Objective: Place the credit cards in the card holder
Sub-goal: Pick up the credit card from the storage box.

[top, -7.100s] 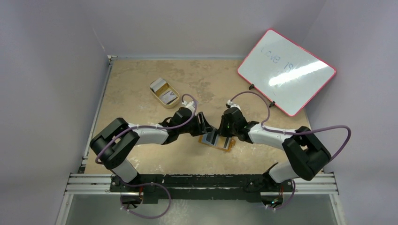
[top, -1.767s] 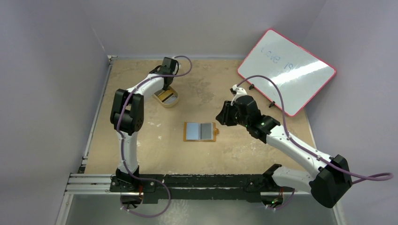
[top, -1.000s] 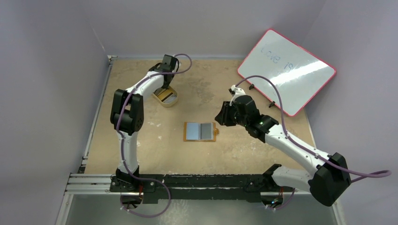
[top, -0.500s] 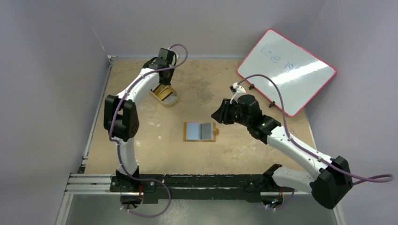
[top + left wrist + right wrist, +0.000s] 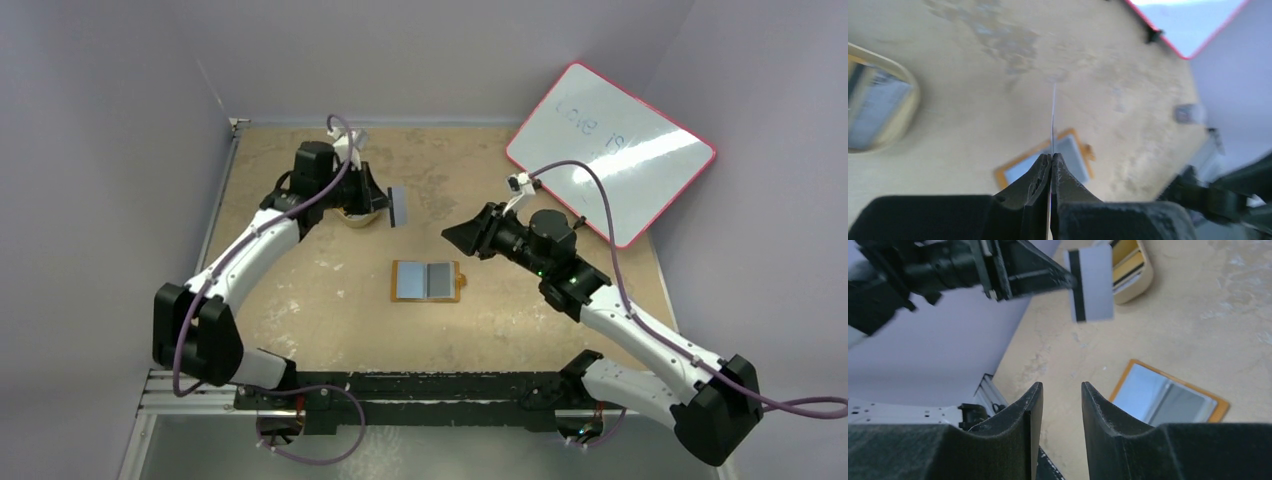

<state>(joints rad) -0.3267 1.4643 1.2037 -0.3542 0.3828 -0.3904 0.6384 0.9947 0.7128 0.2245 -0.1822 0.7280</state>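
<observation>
The card holder [image 5: 428, 281] lies open and flat in the middle of the table, orange-rimmed with grey-blue pockets [image 5: 1168, 397]. My left gripper [image 5: 385, 203] hangs above the table just right of the cream tray. It is shut on a grey credit card [image 5: 398, 205] with a black stripe [image 5: 1090, 282]. That card shows edge-on [image 5: 1053, 117] in the left wrist view, above the holder [image 5: 1073, 152]. More credit cards [image 5: 1127, 265] lie in the tray. My right gripper [image 5: 455, 237] is open and empty [image 5: 1061, 390], raised right of the holder and pointing toward the held card.
The cream oval tray [image 5: 350, 214] sits at the back left, partly hidden by the left wrist. A red-framed whiteboard [image 5: 610, 150] leans at the back right. Walls close in the table at the left and the back.
The left gripper shut on a card in the tray, lifted it out and swung right toward the middle. The right gripper rose and turned left toward it, opening slightly.
</observation>
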